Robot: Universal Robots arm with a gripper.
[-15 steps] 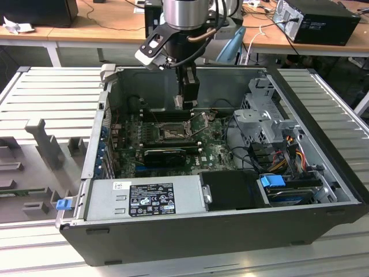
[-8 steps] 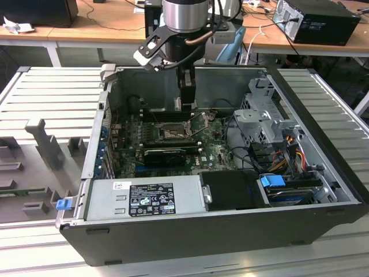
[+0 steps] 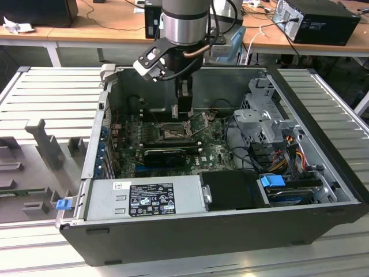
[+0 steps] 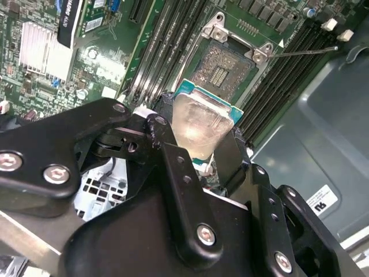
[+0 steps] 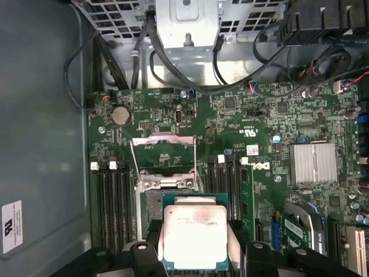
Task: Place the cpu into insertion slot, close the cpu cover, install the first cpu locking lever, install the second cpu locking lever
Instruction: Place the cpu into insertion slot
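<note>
The cpu (image 5: pixel 193 235), a pale square chip on a green carrier, sits between my black fingers (image 5: pixel 239 242), and my gripper (image 5: pixel 193 257) is shut on it. In the second wrist view the cpu (image 4: pixel 199 124) hangs tilted just off the insertion slot (image 4: pixel 226 64), whose dark centre lies bare. The cpu cover (image 5: pixel 163 141) stands swung open beyond the insertion slot (image 5: pixel 150 206), which the chip partly hides. A thin locking lever (image 4: pixel 302 51) sticks out beside the socket. In the exterior view my gripper (image 3: pixel 183 111) hovers low over the insertion slot (image 3: pixel 172 132) inside the open computer case.
Memory slots (image 5: pixel 112 196) flank the socket on both sides. A black graphics card (image 3: pixel 164 154) lies just in front of it. A silver heatsink (image 5: pixel 313 163), a metal drive cage (image 3: pixel 264 118) with cables, and the power supply (image 3: pixel 144 199) crowd the case.
</note>
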